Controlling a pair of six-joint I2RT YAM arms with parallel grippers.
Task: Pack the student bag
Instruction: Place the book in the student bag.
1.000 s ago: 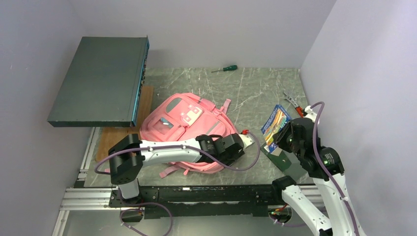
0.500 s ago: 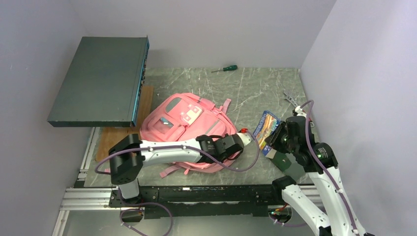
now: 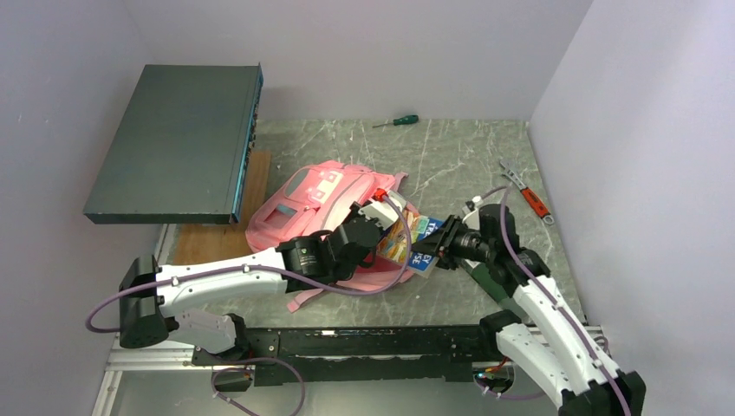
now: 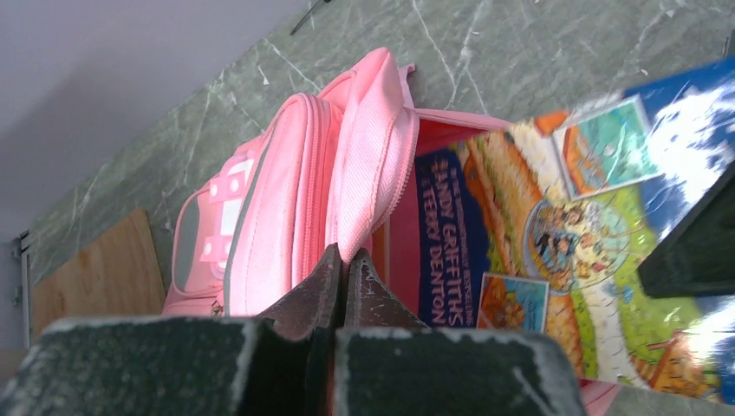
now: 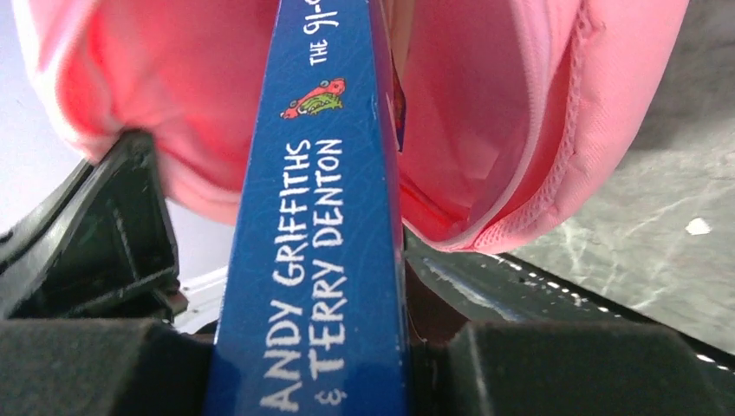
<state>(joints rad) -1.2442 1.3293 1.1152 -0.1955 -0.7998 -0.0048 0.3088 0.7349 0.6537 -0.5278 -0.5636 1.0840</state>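
Observation:
The student bag point(image 3: 299, 208) is a pink backpack lying mid-table, its zipped mouth facing right. My left gripper point(image 3: 379, 211) is shut on the upper edge of that mouth and holds the flap up. In the left wrist view its jaws point(image 4: 345, 258) pinch the pink fabric of the bag point(image 4: 286, 191), with the book's colourful cover point(image 4: 555, 234) just beyond. My right gripper point(image 3: 436, 253) is shut on a blue book point(image 3: 412, 243). That book's far end sits in the bag's opening. The right wrist view shows its blue spine point(image 5: 321, 217) reaching into the pink interior point(image 5: 494, 130).
A large dark flat box point(image 3: 178, 143) overhangs the table's left side, above a wooden board point(image 3: 212, 243). A green-handled screwdriver point(image 3: 397, 121) lies at the back. A red-handled adjustable wrench lies near the right wall. Walls close in the back and right.
My left gripper has shut on the bag's opening edge and raised it. The right arm has carried the book left, from beside the bag into its mouth.

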